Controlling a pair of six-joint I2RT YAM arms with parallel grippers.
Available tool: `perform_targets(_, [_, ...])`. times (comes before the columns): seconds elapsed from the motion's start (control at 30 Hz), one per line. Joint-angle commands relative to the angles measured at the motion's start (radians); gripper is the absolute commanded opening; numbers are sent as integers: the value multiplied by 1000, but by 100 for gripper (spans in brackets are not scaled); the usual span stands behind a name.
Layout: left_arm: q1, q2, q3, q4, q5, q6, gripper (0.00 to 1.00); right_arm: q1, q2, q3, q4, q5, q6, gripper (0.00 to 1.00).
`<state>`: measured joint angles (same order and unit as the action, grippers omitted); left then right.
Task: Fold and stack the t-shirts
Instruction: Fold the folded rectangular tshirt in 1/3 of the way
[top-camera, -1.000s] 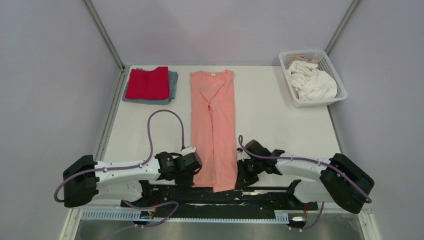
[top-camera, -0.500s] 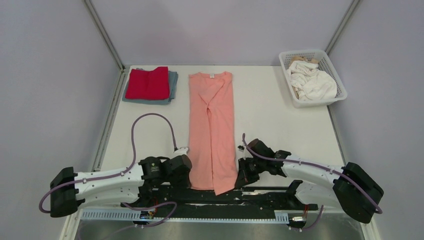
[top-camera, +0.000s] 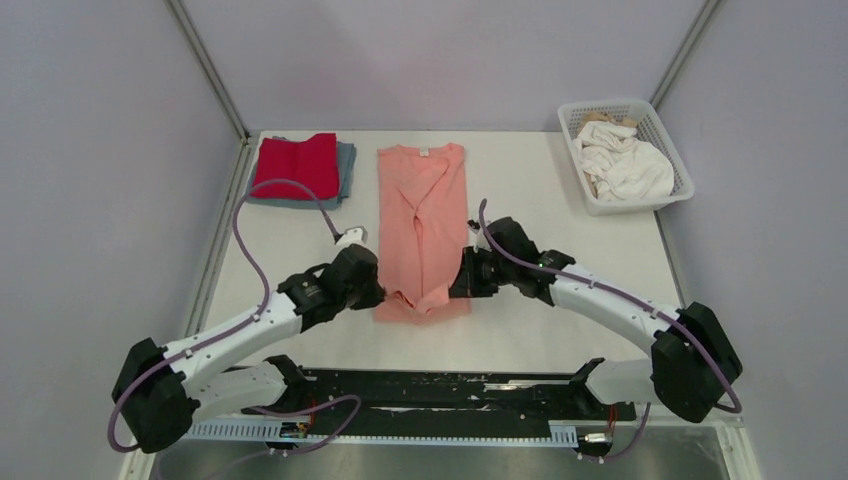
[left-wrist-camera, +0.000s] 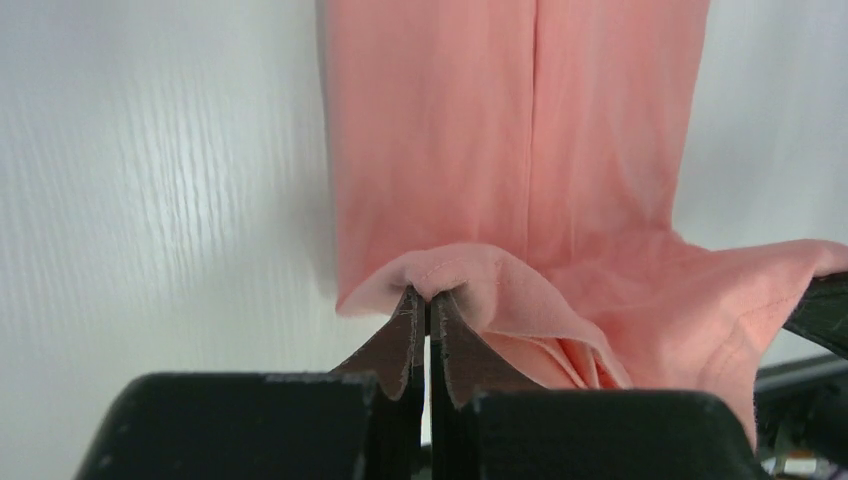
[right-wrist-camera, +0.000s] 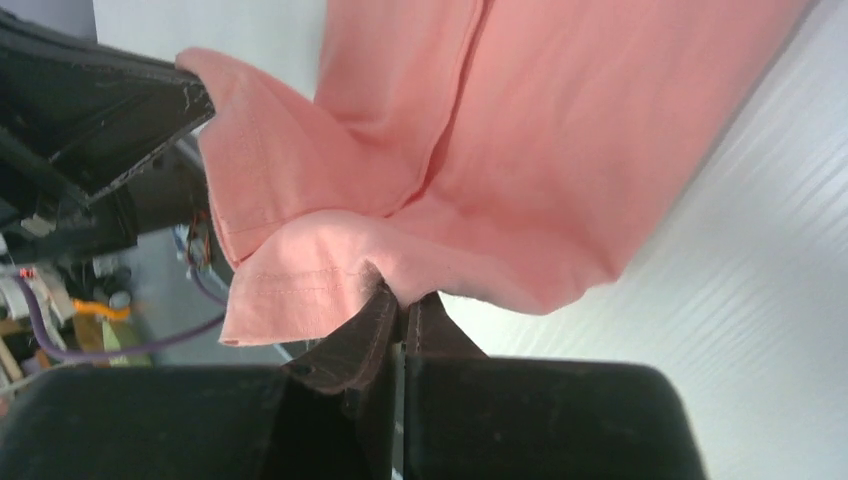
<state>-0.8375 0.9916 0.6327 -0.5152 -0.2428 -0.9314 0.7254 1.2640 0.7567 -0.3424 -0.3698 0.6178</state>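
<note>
The left tool (left-wrist-camera: 428, 302) and right tool (right-wrist-camera: 400, 296) each pinch the hem of the salmon-pink t-shirt (top-camera: 425, 210), seemingly raised off the tabletop (top-camera: 560, 250).

Overhead camera looks down; both close wrist cameras share the pink t-shirt (top-camera: 422, 215).

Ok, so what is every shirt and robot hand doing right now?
salmon-pink t-shirt: long folded strip, near hem pinched up.
grey-blue t-shirt: folded, bottom of stack.
red t-shirt: folded, on top of it.
white shirts: crumpled in the basket.
left gripper: shut on the hem.
right gripper: shut on the hem.
</note>
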Motion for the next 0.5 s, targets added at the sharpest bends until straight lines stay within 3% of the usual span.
perform_targets(0.0, [119, 119, 140, 134, -45, 156, 0, -56, 91, 142, 28, 143, -44, 3])
perform_targets(0.17, [212, 271, 282, 149, -29, 232, 0, -96, 232, 300, 37, 226, -62, 2])
perform_targets(0.47, [364, 494, 443, 215, 45, 328, 0, -153, 376, 438, 38, 348, -91, 2])
